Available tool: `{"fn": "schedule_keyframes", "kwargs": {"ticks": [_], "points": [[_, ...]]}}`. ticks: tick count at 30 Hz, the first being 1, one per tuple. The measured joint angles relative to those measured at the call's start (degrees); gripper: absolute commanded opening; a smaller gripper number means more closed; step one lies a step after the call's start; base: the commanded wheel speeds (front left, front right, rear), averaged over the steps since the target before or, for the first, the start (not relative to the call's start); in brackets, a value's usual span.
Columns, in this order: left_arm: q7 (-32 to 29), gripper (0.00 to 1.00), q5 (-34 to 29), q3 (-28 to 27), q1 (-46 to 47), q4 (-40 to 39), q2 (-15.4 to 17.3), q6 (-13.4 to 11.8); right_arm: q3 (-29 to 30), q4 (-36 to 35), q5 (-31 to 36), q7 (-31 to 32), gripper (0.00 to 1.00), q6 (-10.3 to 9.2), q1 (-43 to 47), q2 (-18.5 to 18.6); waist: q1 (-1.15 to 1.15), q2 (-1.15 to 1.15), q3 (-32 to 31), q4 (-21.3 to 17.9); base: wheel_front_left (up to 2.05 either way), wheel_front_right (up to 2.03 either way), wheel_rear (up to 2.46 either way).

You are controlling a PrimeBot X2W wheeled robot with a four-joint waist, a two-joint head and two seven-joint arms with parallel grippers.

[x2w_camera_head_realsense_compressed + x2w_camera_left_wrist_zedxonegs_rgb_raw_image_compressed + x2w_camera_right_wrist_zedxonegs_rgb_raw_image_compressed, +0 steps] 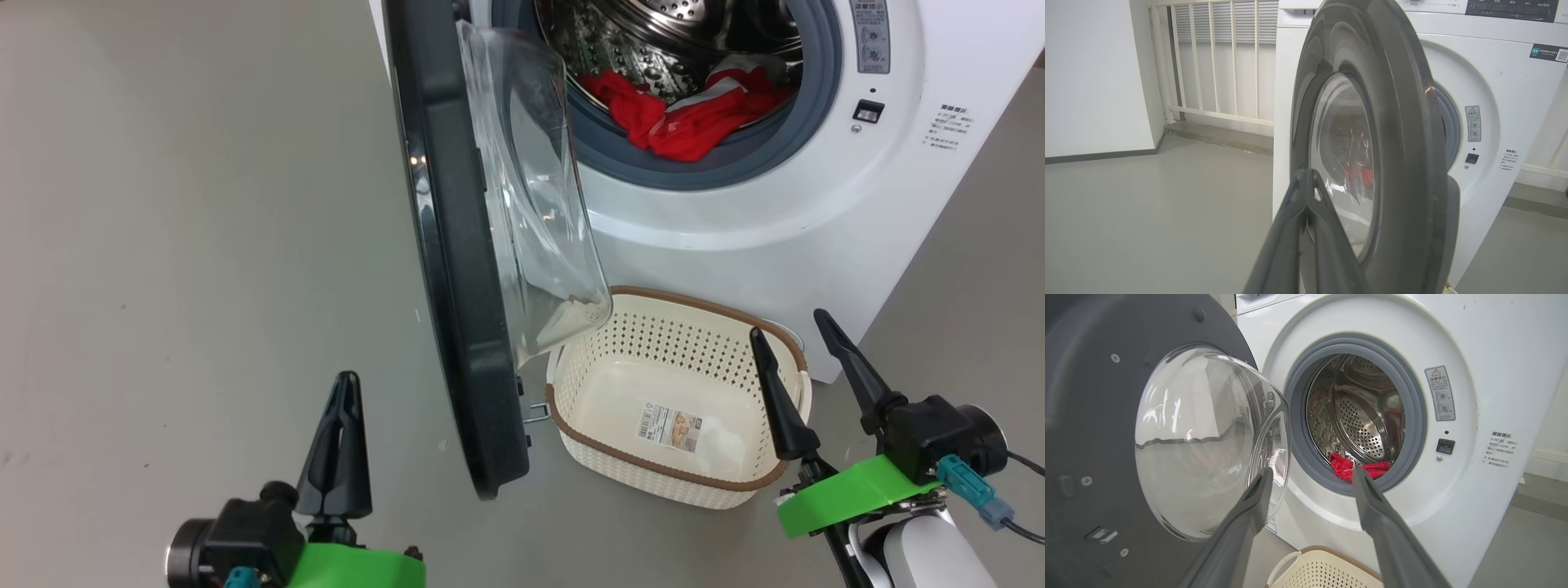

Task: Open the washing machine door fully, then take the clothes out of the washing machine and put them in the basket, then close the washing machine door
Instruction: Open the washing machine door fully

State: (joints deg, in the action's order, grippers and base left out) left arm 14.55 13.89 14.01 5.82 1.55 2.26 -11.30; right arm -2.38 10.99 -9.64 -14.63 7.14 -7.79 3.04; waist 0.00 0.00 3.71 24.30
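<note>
Left pincer (349, 377) and right pincer (787, 322): each has two long, tapering matte-black fingers on a bright green bracket (849, 490) beside a blocky black housing (927, 437) with a round end cap, a teal connector (967, 482), a thin black cable (1024, 465) and a glossy white forearm (914, 555).

Clothes (694, 122) in the washing machine (735, 233) — basket (669, 347) before it.
</note>
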Motion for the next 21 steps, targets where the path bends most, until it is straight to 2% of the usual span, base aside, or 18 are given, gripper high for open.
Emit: {"fn": "schedule_keyframes", "kwargs": {"ticks": [21], "points": [[0.12, 0.00, 0.65, 1.91, 7.70, -12.30, 0.00, -0.35, 0.26, 0.58, -0.36, 0.00, 1.00, 0.00, 1.53, -0.07, 0.00, 0.00, -0.91, -0.53, 0.00, 0.00, 0.00]]}}
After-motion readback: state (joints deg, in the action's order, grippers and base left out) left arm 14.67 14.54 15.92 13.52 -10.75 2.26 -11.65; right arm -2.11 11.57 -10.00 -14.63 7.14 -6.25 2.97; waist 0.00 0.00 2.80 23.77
